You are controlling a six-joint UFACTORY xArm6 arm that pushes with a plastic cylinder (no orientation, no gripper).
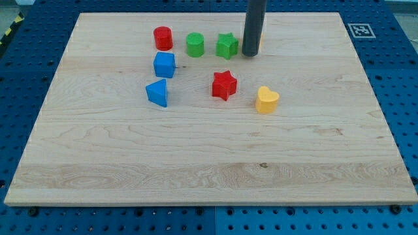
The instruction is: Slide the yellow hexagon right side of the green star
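Note:
The green star (pixel 226 46) sits near the view's top, a little right of the green cylinder (pixel 194 44). My dark rod comes down just right of the green star, and my tip (pixel 250 55) rests on the board close beside it. Only a thin yellow sliver (pixel 261 42) shows at the rod's right edge. It seems to be the yellow hexagon, almost fully hidden behind the rod, on the right side of the green star.
A red cylinder (pixel 162 38) stands left of the green cylinder. A blue cube (pixel 164 64) and a blue triangular block (pixel 157 93) lie below it. A red star (pixel 224 85) and a yellow heart (pixel 266 100) lie below my tip. The wooden board (pixel 209 163) is edged by blue table.

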